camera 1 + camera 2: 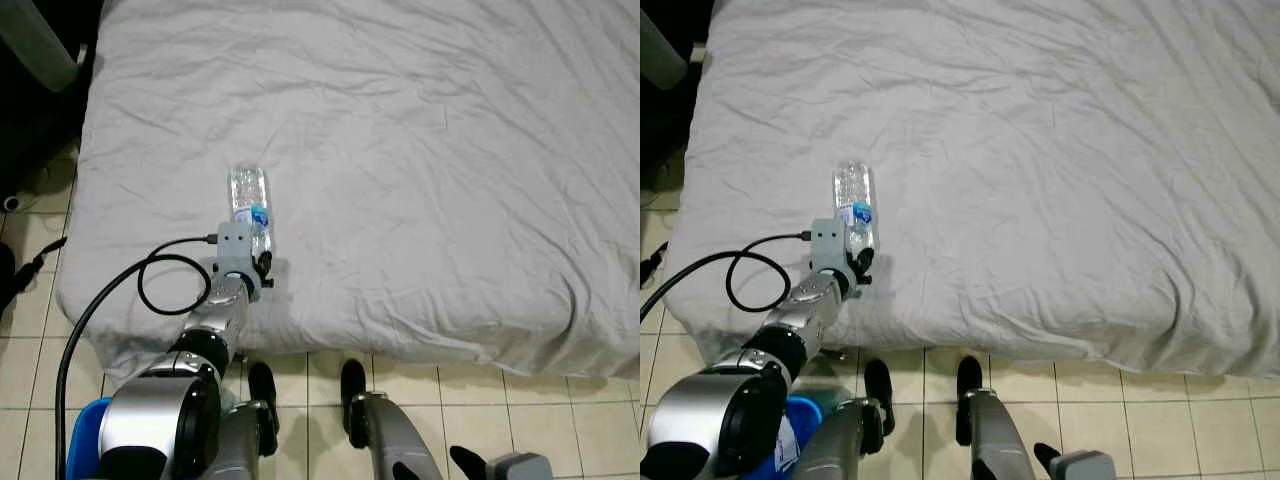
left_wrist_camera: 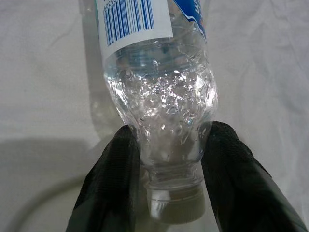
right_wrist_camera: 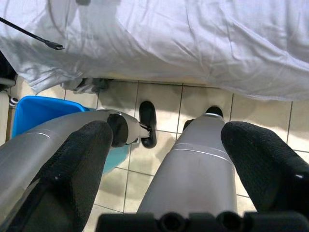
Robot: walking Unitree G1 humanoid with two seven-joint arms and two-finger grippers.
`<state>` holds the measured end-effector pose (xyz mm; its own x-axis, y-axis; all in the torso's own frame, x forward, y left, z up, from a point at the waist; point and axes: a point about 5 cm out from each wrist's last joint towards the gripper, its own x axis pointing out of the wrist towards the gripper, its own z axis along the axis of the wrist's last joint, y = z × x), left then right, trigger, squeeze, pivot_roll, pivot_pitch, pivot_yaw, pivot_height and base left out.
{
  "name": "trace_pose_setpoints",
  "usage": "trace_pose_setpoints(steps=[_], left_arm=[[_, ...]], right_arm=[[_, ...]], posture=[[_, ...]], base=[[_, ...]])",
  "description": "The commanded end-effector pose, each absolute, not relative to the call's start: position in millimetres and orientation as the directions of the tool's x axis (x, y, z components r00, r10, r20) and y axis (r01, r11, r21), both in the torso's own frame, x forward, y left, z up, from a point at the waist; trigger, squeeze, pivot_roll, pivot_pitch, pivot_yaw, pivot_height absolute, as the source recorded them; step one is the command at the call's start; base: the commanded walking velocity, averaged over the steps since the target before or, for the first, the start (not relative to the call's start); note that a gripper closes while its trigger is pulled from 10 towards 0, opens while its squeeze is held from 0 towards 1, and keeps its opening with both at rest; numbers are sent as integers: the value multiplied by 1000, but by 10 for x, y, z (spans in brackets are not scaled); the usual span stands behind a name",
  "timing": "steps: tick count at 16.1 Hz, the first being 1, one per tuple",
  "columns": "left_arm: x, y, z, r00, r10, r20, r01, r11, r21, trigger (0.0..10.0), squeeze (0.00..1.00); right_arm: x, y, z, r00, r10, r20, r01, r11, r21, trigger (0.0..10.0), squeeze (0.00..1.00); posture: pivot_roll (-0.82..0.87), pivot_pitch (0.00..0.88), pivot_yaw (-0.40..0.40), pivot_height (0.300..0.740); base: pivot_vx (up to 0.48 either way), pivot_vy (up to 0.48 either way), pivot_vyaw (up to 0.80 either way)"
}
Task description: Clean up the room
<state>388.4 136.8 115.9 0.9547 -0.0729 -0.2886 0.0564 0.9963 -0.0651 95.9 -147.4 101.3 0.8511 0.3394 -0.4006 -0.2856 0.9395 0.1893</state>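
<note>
A clear plastic water bottle (image 1: pixel 248 195) with a blue-and-white label lies on the white bed (image 1: pixel 430 150) near its front left corner, cap end toward me. My left gripper (image 2: pixel 171 140) reaches over the bed edge and is shut on the bottle's neck just above the white cap (image 2: pixel 176 205). One black finger (image 2: pixel 116 179) presses each side. My right gripper (image 3: pixel 166 135) hangs low by my legs over the tiled floor, its fingers wide apart and holding nothing.
A blue bin (image 3: pixel 34 108) stands on the tiles by my left leg, close to the bed's front edge. A black cable (image 1: pixel 150 285) loops from my left wrist. Dark objects (image 1: pixel 30 90) sit on the floor left of the bed. The sheet is wrinkled.
</note>
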Motion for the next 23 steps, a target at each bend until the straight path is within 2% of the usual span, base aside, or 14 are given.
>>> trace_pose_setpoints(steps=[1, 2, 4, 5, 7, 10, 12, 14, 15, 16, 17, 20, 21, 23], left_arm=[[3812, 1371, 1005, 937, -72, -343, 40, 994, -99, 0, 0], [3812, 1371, 1005, 937, -72, -343, 40, 994, -99, 0, 0], [3860, 1405, 1125, 961, -73, -266, 58, 996, -64, 0, 0], [3860, 1405, 1125, 961, -73, -266, 58, 996, -64, 0, 0], [3948, 1424, 1429, 989, -119, -84, 121, 993, 13, 0, 0], [3962, 1425, 1521, 989, -144, -28, 145, 988, 49, 0, 0], [3940, 1420, 1643, 973, -218, 80, 214, 975, 52, 0, 0], [3932, 1420, 1645, 970, -227, 91, 223, 973, 54, 0, 0], [3894, 1389, 1646, 957, -266, 111, 261, 963, 65, 0, 0], [3847, 1359, 1654, 944, -302, 136, 295, 953, 71, 0, 0], [3783, 1319, 1630, 931, -332, 150, 324, 943, 70, 0, 0], [3738, 1294, 1612, 923, -350, 160, 343, 937, 69, 0, 0], [3682, 1275, 1579, 922, -348, 173, 340, 938, 72, 2471, 0], [3646, 1264, 1557, 922, -344, 180, 336, 939, 74, 2471, 0]], right_arm=[[941, -1504, 889, 835, 317, -450, -248, 947, 206, 10000, 0], [941, -1504, 889, 835, 317, -450, -248, 947, 206, 10000, 0], [1150, -1496, 797, 853, 315, -416, -245, 946, 213, 10000, 0], [1150, -1496, 797, 853, 315, -416, -245, 946, 213, 10000, 0], [1489, -1527, 736, 881, 306, -360, -245, 947, 207, 10000, 0], [1573, -1551, 727, 888, 300, -348, -243, 950, 199, 10000, 0], [1863, -1643, 617, 906, 269, -326, -220, 959, 180, 10000, 0], [1918, -1656, 590, 909, 264, -323, -215, 960, 179, 10000, 0], [2012, -1693, 582, 917, 249, -311, -203, 964, 173, 10000, 0], [2093, -1726, 584, 925, 237, -298, -193, 967, 167, 10000, 0], [2196, -1767, 582, 934, 220, -283, -181, 971, 158, 10000, 0], [2271, -1794, 576, 939, 210, -271, -173, 973, 153, 10000, 0], [2346, -1820, 569, 944, 201, -262, -167, 975, 147, 10000, 0], [2391, -1835, 565, 946, 196, -257, -163, 976, 144, 10000, 0]], posture=[[-321, 590, -21, 740], [-321, 590, -21, 740], [-266, 482, 7, 740], [-266, 482, 7, 740], [-212, 380, 29, 740], [-203, 364, 30, 740], [-139, 208, 52, 740], [-139, 208, 52, 740], [-111, 131, 68, 740], [-106, 116, 71, 740], [-87, 43, 80, 740], [-87, 43, 80, 740], [-68, 0, 76, 740], [-68, 0, 76, 740]], base=[[0, 0, 0], [0, 0, 0], [0, 0, 0], [0, 0, 0], [0, 0, 0], [0, 0, 0], [0, 0, 0], [0, 0, 0], [0, 0, 0], [0, 0, 0], [0, 0, 0], [0, 0, 0], [0, 0, 0], [0, 0, 0]])
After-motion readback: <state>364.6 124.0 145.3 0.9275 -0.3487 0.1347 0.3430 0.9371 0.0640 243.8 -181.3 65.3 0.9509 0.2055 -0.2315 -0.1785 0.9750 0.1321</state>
